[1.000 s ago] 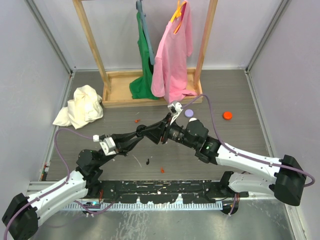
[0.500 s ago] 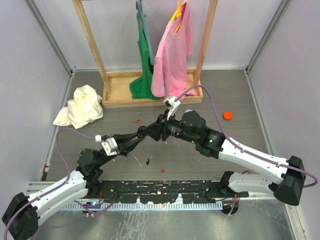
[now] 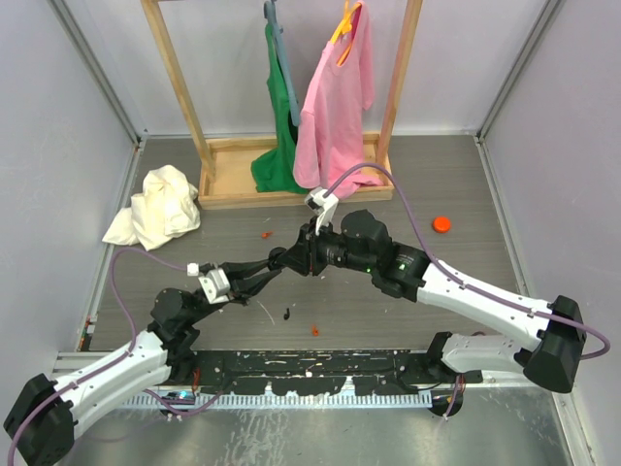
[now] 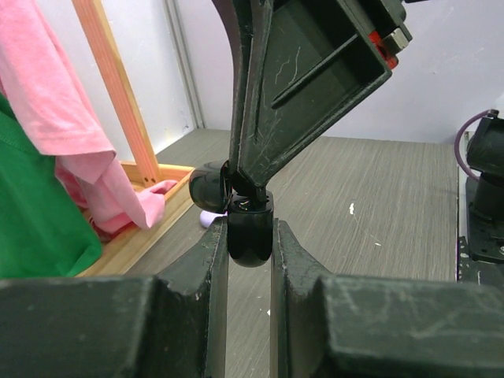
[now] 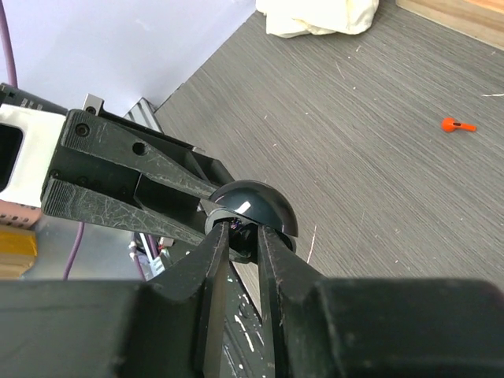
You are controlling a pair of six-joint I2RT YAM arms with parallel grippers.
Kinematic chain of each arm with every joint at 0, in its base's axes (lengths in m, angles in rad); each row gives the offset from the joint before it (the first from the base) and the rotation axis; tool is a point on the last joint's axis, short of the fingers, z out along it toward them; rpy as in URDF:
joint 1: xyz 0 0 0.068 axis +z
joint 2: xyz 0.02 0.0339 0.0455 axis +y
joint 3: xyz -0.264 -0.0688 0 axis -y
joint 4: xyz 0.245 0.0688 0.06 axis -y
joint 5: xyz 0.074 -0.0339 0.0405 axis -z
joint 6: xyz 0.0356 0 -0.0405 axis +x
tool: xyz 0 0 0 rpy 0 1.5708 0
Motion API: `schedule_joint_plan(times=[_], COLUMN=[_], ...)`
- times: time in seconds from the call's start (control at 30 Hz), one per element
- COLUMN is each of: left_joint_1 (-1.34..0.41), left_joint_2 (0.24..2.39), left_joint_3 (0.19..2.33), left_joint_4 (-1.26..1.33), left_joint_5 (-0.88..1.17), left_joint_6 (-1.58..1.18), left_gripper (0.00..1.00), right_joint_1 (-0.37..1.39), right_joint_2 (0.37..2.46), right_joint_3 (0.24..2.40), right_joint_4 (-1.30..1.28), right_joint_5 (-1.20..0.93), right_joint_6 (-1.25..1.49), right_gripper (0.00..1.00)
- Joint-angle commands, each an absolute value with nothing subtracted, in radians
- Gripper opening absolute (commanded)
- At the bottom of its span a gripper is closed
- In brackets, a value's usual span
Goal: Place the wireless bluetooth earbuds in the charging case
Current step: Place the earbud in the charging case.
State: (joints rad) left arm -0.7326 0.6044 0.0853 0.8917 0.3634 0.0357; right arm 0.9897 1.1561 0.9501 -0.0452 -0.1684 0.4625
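Note:
My left gripper [image 4: 250,246] is shut on the body of a small glossy black charging case [image 4: 250,235], held above the table with its domed lid [image 4: 206,187] swung open. In the top view the two grippers meet at the case [image 3: 288,260] in mid-table. My right gripper [image 5: 242,236] comes down on the case's open mouth, its fingers nearly together on a small dark earbud [image 5: 247,228] under the lid [image 5: 256,206]. The earbud is mostly hidden by the fingers and the case. The right gripper's fingers [image 4: 268,94] fill the top of the left wrist view.
A wooden rack [image 3: 233,184] with a pink shirt [image 3: 335,107] and a green shirt [image 3: 281,146] stands at the back. A cream cloth [image 3: 160,206] lies at back left and an orange cap [image 3: 441,224] at right. Small red bits [image 3: 266,234] and a black bit [image 3: 287,314] lie on the table.
My right arm has turned at the wrist, now covering the purple disc. Its fingertips stay at the case. The left arm has shifted only slightly.

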Motion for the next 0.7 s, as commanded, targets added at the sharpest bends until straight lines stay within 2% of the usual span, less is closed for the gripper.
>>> schedule_joint_plan(times=[0.0, 0.27, 0.67], left_joint_1=[-0.733, -0.733, -0.733], left_joint_2=[0.595, 0.597, 0.669], left_joint_3=[0.117, 0.148, 0.194], left_joint_4=[0.921, 0.909, 0.907], left_joint_5=[0.418, 0.539, 0.679], left_joint_6=[0.037, 0.003, -0.033], left_gripper=[0.00, 0.00, 0.00], right_joint_1=[0.990, 0.961, 0.942], right_joint_2=[1.154, 1.174, 1.209], right_joint_3=[1.023, 1.066, 1.157], right_joint_4=[-0.031, -0.125, -0.323], right_joint_5=[-0.272, -0.420, -0.635], right_joint_6=[0.367, 0.168, -0.244], right_gripper=[0.21, 0.19, 0.23])
